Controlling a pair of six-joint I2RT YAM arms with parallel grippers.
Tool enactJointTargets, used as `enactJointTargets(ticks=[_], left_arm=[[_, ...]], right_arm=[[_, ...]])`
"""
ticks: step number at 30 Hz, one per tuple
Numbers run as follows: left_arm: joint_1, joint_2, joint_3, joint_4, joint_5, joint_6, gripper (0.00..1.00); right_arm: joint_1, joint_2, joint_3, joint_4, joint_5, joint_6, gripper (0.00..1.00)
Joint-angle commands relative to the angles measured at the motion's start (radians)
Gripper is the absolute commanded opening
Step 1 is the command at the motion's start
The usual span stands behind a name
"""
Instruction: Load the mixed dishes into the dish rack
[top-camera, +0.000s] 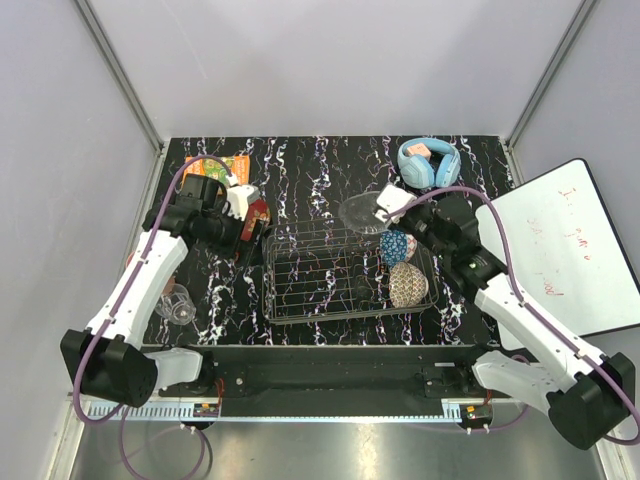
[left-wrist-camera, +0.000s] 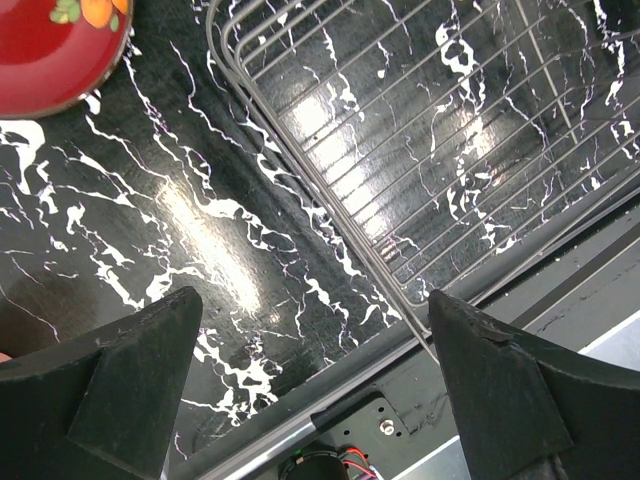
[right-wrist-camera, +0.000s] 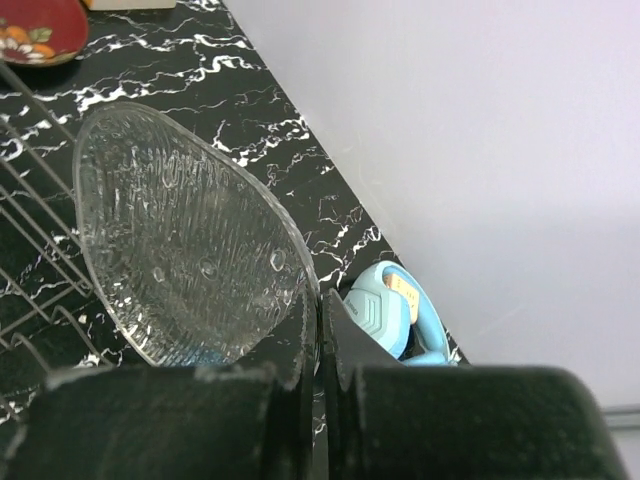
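The grey wire dish rack (top-camera: 330, 275) sits mid-table. The blue patterned bowl (top-camera: 397, 245) and the beige patterned bowl (top-camera: 407, 284) stand in its right end. My right gripper (top-camera: 385, 210) is shut on the rim of the clear glass bowl (top-camera: 360, 213), held tilted over the rack's far right corner; the wrist view shows the bowl (right-wrist-camera: 180, 240) pinched at the gripper (right-wrist-camera: 320, 305). My left gripper (top-camera: 247, 238) is open and empty (left-wrist-camera: 310, 310) beside the rack's left edge (left-wrist-camera: 330, 190). The red plate (top-camera: 256, 218) is just ahead of it (left-wrist-camera: 50, 45). The clear stemmed glass (top-camera: 178, 305) lies at the left. The salmon-pink cup is mostly hidden.
An orange-green book (top-camera: 215, 167) lies at the far left. Light blue headphones (top-camera: 430, 162) lie at the far right, also seen in the right wrist view (right-wrist-camera: 385, 310). A whiteboard (top-camera: 565, 245) leans beyond the table's right edge. Grey walls close in the table.
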Motion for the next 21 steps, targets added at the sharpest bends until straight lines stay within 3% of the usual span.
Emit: enactJointTargets(ticks=[1,21], left_arm=[[0.004,0.007,-0.005,0.032,0.008,-0.014,0.99],[0.004,0.004,-0.011,0.041,0.022,-0.017,0.99]], right_arm=[[0.005,-0.022,-0.007,-0.009,-0.096,-0.104,0.0],[0.074,0.109,-0.039,0.013,-0.027,-0.246,0.0]])
